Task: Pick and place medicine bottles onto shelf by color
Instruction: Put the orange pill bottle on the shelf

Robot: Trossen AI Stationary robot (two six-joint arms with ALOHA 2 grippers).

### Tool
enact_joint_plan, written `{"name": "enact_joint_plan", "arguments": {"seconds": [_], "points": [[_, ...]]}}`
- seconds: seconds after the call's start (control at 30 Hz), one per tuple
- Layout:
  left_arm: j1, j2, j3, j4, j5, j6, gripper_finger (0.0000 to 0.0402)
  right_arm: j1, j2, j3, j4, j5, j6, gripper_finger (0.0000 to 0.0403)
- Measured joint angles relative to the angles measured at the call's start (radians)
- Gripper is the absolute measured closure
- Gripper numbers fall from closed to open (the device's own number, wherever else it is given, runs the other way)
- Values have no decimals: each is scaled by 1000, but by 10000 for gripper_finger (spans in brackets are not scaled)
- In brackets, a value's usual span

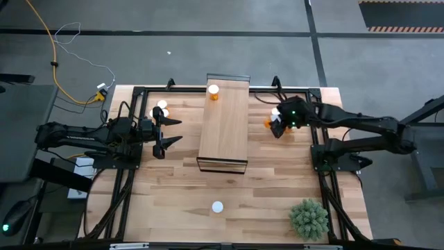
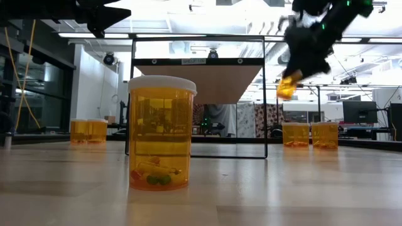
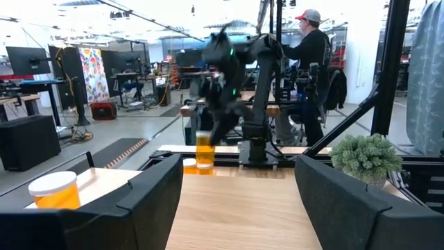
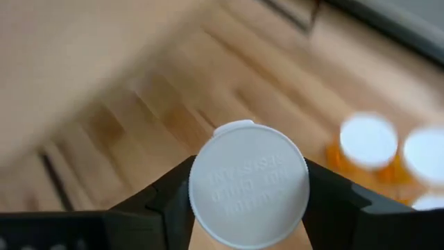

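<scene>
- The right pincer (image 1: 277, 125) hangs above the tabletop (image 1: 263, 187) just to the right of the shelf (image 1: 225, 132), clenched on a pill bottle (image 4: 248, 184); the right wrist view shows a finger pressed against each side of its white cap.
- In the low view this held bottle (image 2: 286, 86) is tilted and well clear of the wood, beside the shelf's top board.
- The left pincer (image 1: 171, 130) waits near the shelf's left side with its fingers spread apart and nothing between them.
- One capped bottle (image 1: 214, 92) stands on the shelf at its far end; the rest of the board is bare.
- Three bottles (image 1: 161, 108) stand near the far left edge, just beyond the left pincer.
- More bottles (image 4: 370, 149) stand together on the tabletop under the right arm.
- A lone bottle (image 1: 218, 206) stands near the front edge, in open wood; the low view shows small coloured pieces at its bottom.
- A small green plant (image 1: 309, 218) sits at the front right corner.
- A person (image 3: 310, 48) stands beyond the table.
</scene>
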Motion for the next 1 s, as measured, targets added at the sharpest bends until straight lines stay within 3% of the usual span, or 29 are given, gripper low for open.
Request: {"name": "enact_joint_plan", "arguments": {"seconds": [0.23,0.7,1.0], "points": [[0,0,0,0,0,-1,133,34,91,221,3,99,-93,196],[0,0,0,0,0,-26,133,-29,653,810,-122,107,-184,195],[0,0,0,0,1,-26,133,-54,917,1057,-240,107,-188,195]]}}
